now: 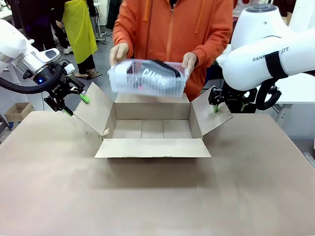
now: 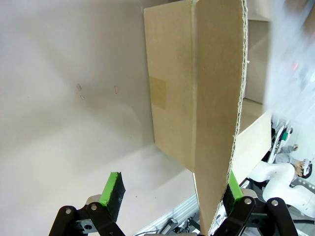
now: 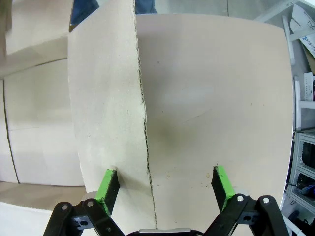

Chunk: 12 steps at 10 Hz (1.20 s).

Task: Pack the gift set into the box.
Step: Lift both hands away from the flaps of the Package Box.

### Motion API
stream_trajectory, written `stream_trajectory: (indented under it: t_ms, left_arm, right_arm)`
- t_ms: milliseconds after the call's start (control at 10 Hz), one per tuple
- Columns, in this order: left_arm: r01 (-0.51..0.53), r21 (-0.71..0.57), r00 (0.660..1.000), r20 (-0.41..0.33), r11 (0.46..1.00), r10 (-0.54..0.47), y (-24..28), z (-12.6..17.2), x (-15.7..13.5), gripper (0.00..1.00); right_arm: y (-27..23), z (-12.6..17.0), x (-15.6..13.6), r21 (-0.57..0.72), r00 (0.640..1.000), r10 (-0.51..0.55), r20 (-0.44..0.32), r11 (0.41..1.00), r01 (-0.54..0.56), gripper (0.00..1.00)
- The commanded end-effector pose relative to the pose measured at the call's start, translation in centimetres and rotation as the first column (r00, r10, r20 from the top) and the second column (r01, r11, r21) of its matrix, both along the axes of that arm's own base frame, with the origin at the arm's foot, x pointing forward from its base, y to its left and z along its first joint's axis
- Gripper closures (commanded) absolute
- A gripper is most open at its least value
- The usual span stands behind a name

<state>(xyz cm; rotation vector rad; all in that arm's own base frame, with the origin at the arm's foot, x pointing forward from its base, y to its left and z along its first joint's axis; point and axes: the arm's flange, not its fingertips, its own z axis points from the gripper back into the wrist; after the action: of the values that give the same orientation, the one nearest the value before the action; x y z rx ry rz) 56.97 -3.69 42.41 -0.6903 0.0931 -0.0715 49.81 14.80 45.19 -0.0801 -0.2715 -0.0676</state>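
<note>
1. Brown table [image 1: 157, 196], box [image 1: 152, 129] open at centre
2. Left gripper [image 1: 76, 105] and right gripper [image 1: 215, 102] gape astride its side flaps, apparently unclamped
3. A person holds the gift set [image 1: 147, 78] lengthwise over its far wall

Bright even light, blurred tray [image 1: 147, 78], wide-angle bending

The front camera looks across the tan table [image 1: 147, 196] at the big brown cardboard box [image 1: 152, 147], with a person in an orange top [image 1: 172, 29] at 12 o'clock. Each wrist camera looks from close up at one side flap of that box. The left wrist sees the 9 o'clock flap [image 2: 219, 98] and the right wrist sees the 3 o'clock flap [image 3: 108, 98].
</note>
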Motion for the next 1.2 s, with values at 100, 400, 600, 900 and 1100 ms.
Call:
stream_trajectory:
  t_ms: [100, 400, 600, 900, 1100]
  left_arm:
    - [-0.009, 0.017, 1.0, -0.004, 1.0, 0.009, -0.1, 0.13, -0.31, 0.0]
    - [-0.009, 0.017, 1.0, -0.004, 1.0, 0.009, -0.1, 0.13, -0.31, 0.0]
    - [-0.009, 0.017, 1.0, -0.004, 1.0, 0.009, -0.1, 0.13, -0.31, 0.0]
    - [-0.009, 0.017, 1.0, -0.004, 1.0, 0.009, -0.1, 0.13, -0.31, 0.0]
    - [0.0, 0.0, 1.0, 0.0, 1.0, 0.0, 0.0, 0.0, 0.0, 0.0]
  right_arm:
    - [0.27, 0.14, 0.32, -0.02, 0.999, -0.03, 0.012, 0.999, 0.03, 0.0]
    - [0.27, 0.14, 0.32, -0.02, 0.999, -0.03, 0.012, 0.999, 0.03, 0.0]
    - [0.27, 0.14, 0.32, -0.02, 0.999, -0.03, 0.012, 0.999, 0.03, 0.0]
    - [0.27, 0.14, 0.32, -0.02, 0.999, -0.03, 0.012, 0.999, 0.03, 0.0]
    - [0.0, 0.0, 0.0, 0.0, 1.0, 0.0, 0.0, 1.0, 0.0, 0.0]
